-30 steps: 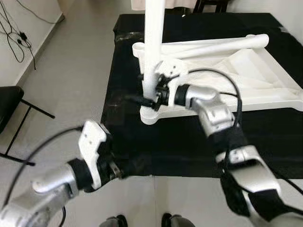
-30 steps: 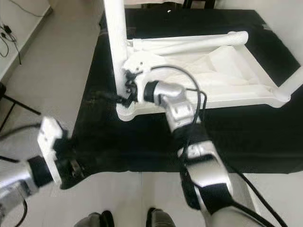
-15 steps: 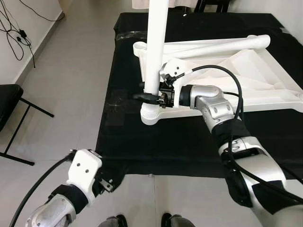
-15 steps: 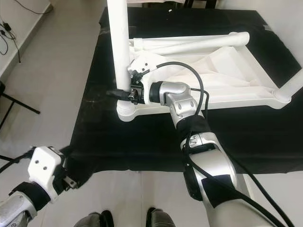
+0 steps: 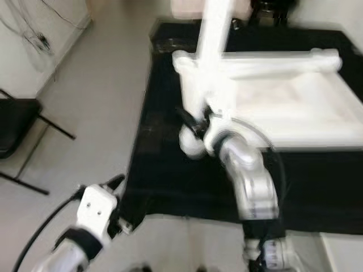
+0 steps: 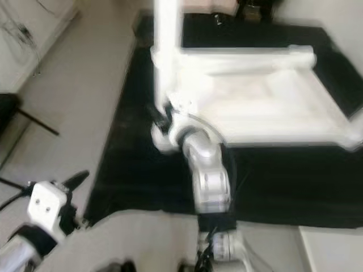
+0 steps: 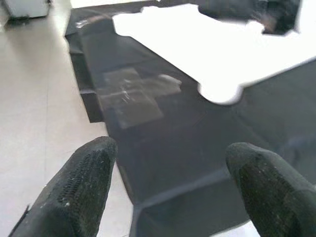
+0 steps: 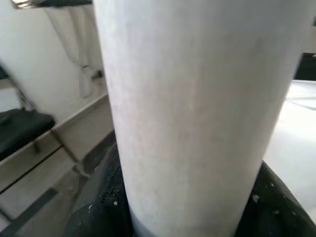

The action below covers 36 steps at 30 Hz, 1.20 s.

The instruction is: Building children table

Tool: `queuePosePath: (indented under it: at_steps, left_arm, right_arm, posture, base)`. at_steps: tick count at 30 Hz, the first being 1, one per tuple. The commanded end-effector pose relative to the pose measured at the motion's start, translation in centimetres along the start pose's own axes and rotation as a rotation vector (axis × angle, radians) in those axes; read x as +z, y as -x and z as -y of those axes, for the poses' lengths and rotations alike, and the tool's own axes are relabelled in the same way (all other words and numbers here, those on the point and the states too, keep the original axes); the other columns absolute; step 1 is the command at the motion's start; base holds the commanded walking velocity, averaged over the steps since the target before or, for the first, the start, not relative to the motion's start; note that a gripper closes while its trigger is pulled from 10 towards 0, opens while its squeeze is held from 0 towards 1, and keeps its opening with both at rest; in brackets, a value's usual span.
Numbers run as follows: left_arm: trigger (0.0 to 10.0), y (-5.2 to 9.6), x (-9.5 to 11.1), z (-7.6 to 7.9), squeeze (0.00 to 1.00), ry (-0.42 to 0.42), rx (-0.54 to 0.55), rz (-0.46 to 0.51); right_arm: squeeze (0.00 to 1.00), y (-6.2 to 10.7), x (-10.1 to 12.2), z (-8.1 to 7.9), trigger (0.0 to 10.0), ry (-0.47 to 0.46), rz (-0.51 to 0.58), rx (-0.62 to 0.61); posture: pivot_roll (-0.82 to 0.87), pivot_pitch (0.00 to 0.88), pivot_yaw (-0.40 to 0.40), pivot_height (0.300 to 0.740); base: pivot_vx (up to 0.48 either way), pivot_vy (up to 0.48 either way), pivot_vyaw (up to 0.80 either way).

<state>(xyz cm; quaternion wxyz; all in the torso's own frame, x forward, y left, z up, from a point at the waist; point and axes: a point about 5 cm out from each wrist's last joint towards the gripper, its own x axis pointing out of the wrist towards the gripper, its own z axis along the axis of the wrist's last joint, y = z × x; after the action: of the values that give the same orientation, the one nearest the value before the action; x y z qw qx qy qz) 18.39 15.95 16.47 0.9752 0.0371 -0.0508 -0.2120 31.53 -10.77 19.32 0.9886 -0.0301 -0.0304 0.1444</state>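
Observation:
The white children's table (image 5: 295, 107) lies upside down on a black mat (image 5: 164, 170). One white leg (image 5: 212, 39) stands upright at its near left corner. My right gripper (image 5: 193, 123) is shut on this leg just above its base; in the right wrist view the leg (image 8: 197, 98) sits between the black fingers (image 8: 101, 202). My left gripper (image 7: 170, 163) hangs open and holds nothing, low over the mat's near left corner. Both eye views are blurred.
Another white leg (image 5: 272, 59) lies along the table's far edge. A black chair (image 5: 14, 124) stands on the grey floor at the left, with cables (image 5: 34, 34) by the wall behind it. A transparent taped patch (image 7: 131, 94) marks the mat.
The head views have shifted and blurred, so the camera moved. My right gripper stays on the upright leg. My left gripper, at the mat's near edge a second ago, now points at the mat's corner.

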Motion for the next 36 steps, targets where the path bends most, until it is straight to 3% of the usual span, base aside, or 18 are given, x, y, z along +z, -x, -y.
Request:
queuePosePath:
  at_steps: [1, 3, 4, 7, 8, 10, 13, 14, 15, 16, 18, 26, 27, 36]
  left_arm:
    - [10.0, -0.3, -0.7, -0.1, 0.00, 0.068, -0.024, -0.029]
    - [10.0, -0.4, -0.9, -0.2, 0.00, 0.087, -0.023, -0.035]
    - [10.0, -0.5, -1.2, -0.5, 0.00, 0.055, -0.001, -0.044]
    - [10.0, -0.6, -1.4, -0.7, 0.00, 0.030, 0.015, -0.046]
    - [10.0, -0.9, -1.8, -1.1, 0.00, -0.017, 0.041, -0.056]
    - [10.0, -1.2, -1.9, -1.2, 0.00, -0.027, 0.038, -0.056]
    - [10.0, -1.2, -2.0, -1.2, 0.00, -0.025, 0.033, -0.054]
    - [10.0, -1.3, -2.0, -1.1, 0.00, -0.020, 0.018, -0.053]
    - [10.0, -1.3, -2.0, -1.1, 0.00, -0.020, 0.018, -0.053]
    - [10.0, -1.4, -2.0, -0.9, 0.00, -0.012, 0.001, -0.053]
    - [10.0, -1.6, -2.1, -0.7, 0.00, -0.002, -0.024, -0.056]
    - [10.0, -1.7, -2.1, 0.1, 0.00, 0.005, -0.058, -0.052]
    - [10.0, -1.7, -2.1, 0.3, 0.00, 0.012, -0.065, -0.050]
    - [10.0, -1.4, -2.1, 1.1, 0.00, 0.038, -0.103, -0.038]
  right_arm:
    - [0.00, 0.7, -3.7, -0.7, 0.0, 0.009, -0.193, 0.073]
    - [0.00, 0.5, -3.6, -1.1, 0.0, 0.017, -0.194, 0.112]
    - [0.00, 0.2, -3.5, -1.4, 10.0, 0.015, -0.195, 0.155]
    - [0.00, 0.3, -3.5, -1.7, 10.0, 0.007, -0.206, 0.172]
    - [1.00, -0.7, -2.1, -2.7, 10.0, -0.003, -0.158, 0.389]
    - [1.00, -1.2, -0.3, -3.3, 10.0, 0.027, -0.098, 0.541]
    - [1.00, -1.2, 0.3, -3.4, 10.0, 0.052, -0.074, 0.586]
    - [0.57, -1.5, 1.2, -3.1, 10.0, 0.060, -0.043, 0.671]
    - [0.57, -1.5, 1.2, -3.1, 10.0, 0.060, -0.043, 0.671]
    - [0.00, -2.0, 2.1, -2.5, 10.0, 0.099, -0.010, 0.773]
    - [0.00, -2.7, 3.2, -1.5, 10.0, 0.153, 0.009, 0.921]
    - [0.00, -4.7, 3.8, -0.6, 10.0, 0.177, -0.039, 1.019]
    - [0.00, -5.0, 3.8, -0.6, 0.0, 0.159, -0.057, 1.048]
    - [0.00, -5.3, 3.8, 0.2, 0.0, 0.154, -0.090, 1.172]
  posture:
    - [-0.13, 0.170, 0.001, 0.740]
    - [-0.12, 0.165, -0.005, 0.740]
    - [-0.11, 0.154, -0.010, 0.740]
    - [-0.11, 0.153, -0.011, 0.740]
    - [-0.09, 0.144, -0.012, 0.740]
    - [-0.08, 0.138, -0.018, 0.740]
    - [-0.08, 0.137, -0.020, 0.740]
    - [-0.08, 0.136, -0.024, 0.740]
    - [-0.08, 0.136, -0.024, 0.740]
    - [-0.07, 0.133, -0.028, 0.740]
    - [-0.07, 0.135, -0.032, 0.740]
    - [-0.05, 0.145, -0.049, 0.740]
    - [-0.05, 0.147, -0.051, 0.740]
    - [-0.04, 0.161, -0.053, 0.740]
  base:
    - [0.000, 0.000, 0.00]
    - [0.000, 0.000, 0.00]
    - [0.000, 0.000, 0.00]
    - [0.000, 0.000, 0.00]
    - [0.000, 0.000, 0.00]
    - [0.000, 0.000, 0.00]
    - [0.000, 0.000, 0.00]
    - [0.000, 0.000, 0.00]
    - [0.000, 0.000, 0.00]
    - [0.000, 0.000, 0.00]
    - [0.000, 0.000, 0.00]
    - [0.000, 0.000, 0.00]
    - [0.000, 0.000, 0.00]
    - [0.000, 0.000, 0.00]
